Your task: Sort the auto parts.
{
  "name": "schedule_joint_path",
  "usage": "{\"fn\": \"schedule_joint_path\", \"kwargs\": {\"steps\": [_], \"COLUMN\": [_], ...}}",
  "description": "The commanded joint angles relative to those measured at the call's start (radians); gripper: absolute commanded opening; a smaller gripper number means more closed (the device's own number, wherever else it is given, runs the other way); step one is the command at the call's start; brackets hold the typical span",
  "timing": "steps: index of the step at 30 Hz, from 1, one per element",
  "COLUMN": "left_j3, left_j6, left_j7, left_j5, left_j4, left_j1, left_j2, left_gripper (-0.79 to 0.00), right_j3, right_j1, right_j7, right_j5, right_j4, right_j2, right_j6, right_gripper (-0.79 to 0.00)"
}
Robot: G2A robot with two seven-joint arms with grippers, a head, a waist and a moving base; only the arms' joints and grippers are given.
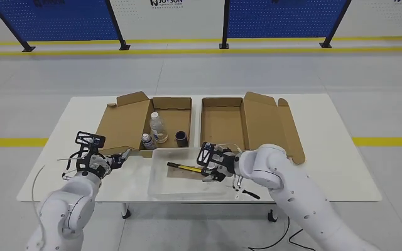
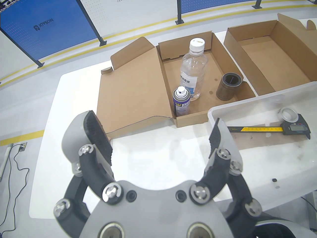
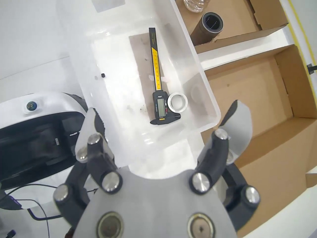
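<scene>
A right tool point(image 3: 166, 112), fingers apart and holding nothing, hangs over a clear plastic bin point(image 3: 193, 55) on the white counter point(image 2: 153, 154). In the bin lie a black digital caliper with a yellow scale point(image 3: 156, 75) and a small silver metal ring point(image 3: 185, 102) just beside its display head. This looks like the pick-up step: the next move probably calls for a straight descent and a close on one part. The ring's closeness to the caliper and the bin wall may crowd the fingers.

The left tool point(image 2: 154, 121), also apart, hovers over bare counter. A brown cardboard box point(image 2: 190, 120) holds a clear plastic bottle point(image 2: 194, 73), a blue spray can point(image 2: 182, 101) and a dark metal cylinder point(image 2: 229, 86). A second brown cardboard box point(image 3: 247, 87) stands open beside it.
</scene>
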Motion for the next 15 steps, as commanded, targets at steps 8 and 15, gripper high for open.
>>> {"fn": "schedule_joint_path", "kwargs": {"steps": [8, 15], "left_j3": [0.000, 0.000], "left_j6": [0.000, 0.000], "left_j7": [0.000, 0.000], "left_j5": [0.000, 0.000], "left_j4": [0.000, 0.000], "left_j1": [0.000, 0.000], "left_j2": [0.000, 0.000], "left_gripper": [0.000, 0.000], "right_j3": [-0.082, -0.087], "right_j1": [0.031, 0.029], "right_j7": [-0.051, -0.051], "right_j5": [-0.051, -0.049], "right_j4": [0.064, 0.069], "right_j2": [-0.027, -0.028], "right_j6": [0.049, 0.042], "right_gripper": [0.000, 0.000]}}
